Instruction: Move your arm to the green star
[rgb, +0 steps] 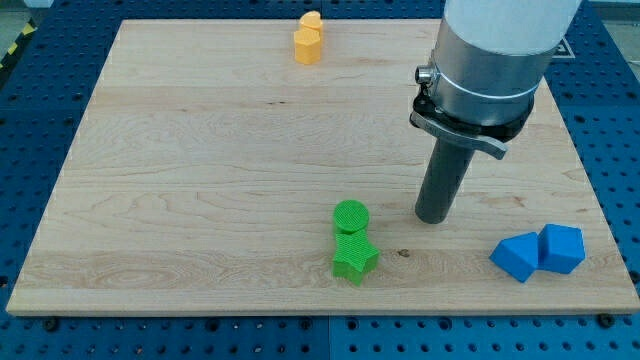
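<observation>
Wooden board (200, 180) lying flat on a blue table (30, 120) full of small holes.

Green star (354, 259) sitting near the view's bottom edge of the board, a little right of the middle. Just above it, touching or nearly touching — a green round block (351, 216).

My tip (434, 216) resting on the board to the view's right of the green round block, a bit higher than the green star. Near both green blocks but apart from them, with bare wood showing in between. Dark rod going straight up from the tip into a fat silver and white arm (490, 60) at the view's top right.

No fingers on this arm — just the rod, so nothing grabbed and nothing let go.

Two blue blocks (538, 252) down at the view's bottom right, side by side and touching, shapes chunky with slanted faces. Well apart from the green star.

Two orange blocks (308, 38) far up at the view's top edge, pressed together, shapes hard to make out.
</observation>
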